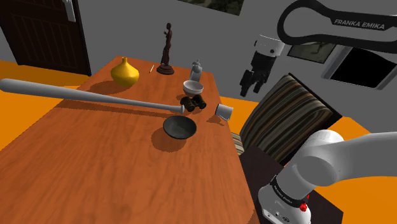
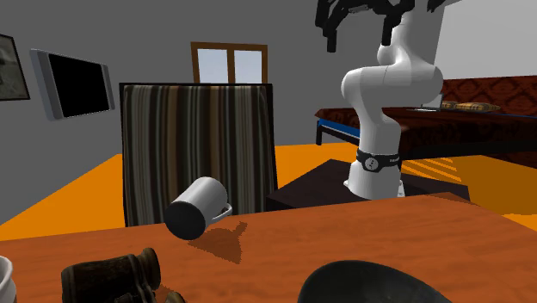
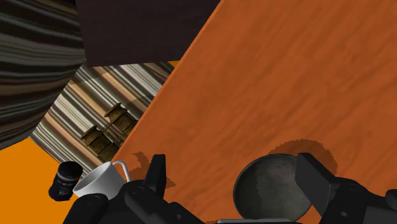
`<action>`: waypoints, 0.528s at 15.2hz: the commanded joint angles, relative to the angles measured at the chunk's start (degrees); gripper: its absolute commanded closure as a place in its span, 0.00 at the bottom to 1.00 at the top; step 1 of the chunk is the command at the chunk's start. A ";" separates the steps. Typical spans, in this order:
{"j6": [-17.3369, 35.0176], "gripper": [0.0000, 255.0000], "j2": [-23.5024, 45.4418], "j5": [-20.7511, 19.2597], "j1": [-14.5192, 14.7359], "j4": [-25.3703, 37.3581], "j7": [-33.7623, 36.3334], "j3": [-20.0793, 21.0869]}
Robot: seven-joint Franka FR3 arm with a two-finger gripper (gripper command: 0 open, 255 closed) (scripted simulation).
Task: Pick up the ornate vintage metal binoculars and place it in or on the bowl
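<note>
Claw (image 1: 252, 89) open, aloft | binoculars (image 1: 193, 103) on table (image 1: 95, 165) near bowl (image 1: 180, 127), well apart

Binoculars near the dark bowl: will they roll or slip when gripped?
The binoculars lie on two joined barrels, so they probably won't roll. Their chunky, solid body suggests they are rigid and fairly heavy for their size. The rounded barrels could slip or twist in the gripper.
</note>
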 commanded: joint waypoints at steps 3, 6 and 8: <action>4.51 0.00 2.27 -0.99 -0.30 -1.50 -1.03 -0.53; 11.33 0.00 6.35 -2.42 -0.79 -3.09 -2.45 -1.33; 15.86 0.00 9.48 -3.33 -1.14 -3.71 -3.32 -1.87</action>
